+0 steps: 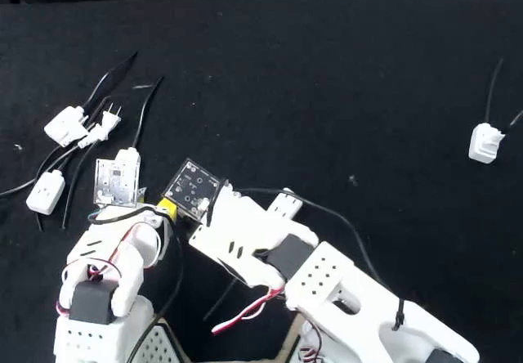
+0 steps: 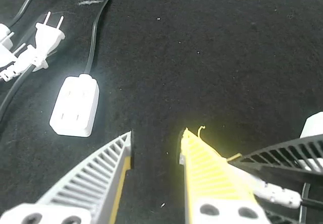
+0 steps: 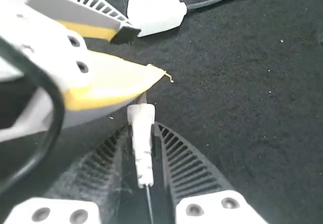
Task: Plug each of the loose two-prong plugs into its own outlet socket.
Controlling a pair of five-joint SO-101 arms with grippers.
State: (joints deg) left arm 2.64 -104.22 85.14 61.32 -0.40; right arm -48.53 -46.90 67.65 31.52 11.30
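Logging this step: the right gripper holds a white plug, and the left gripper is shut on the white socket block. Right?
No. The left wrist view shows the left gripper open and empty, the socket block lying apart from it. The right gripper does hold the white plug.

The left gripper (image 2: 157, 133) hovers just beside the outlet socket (image 2: 74, 107), its 2 fingers spread apart. The right gripper (image 3: 141, 127), farther from that socket and close alongside, is clamped on a plug (image 3: 141, 117).
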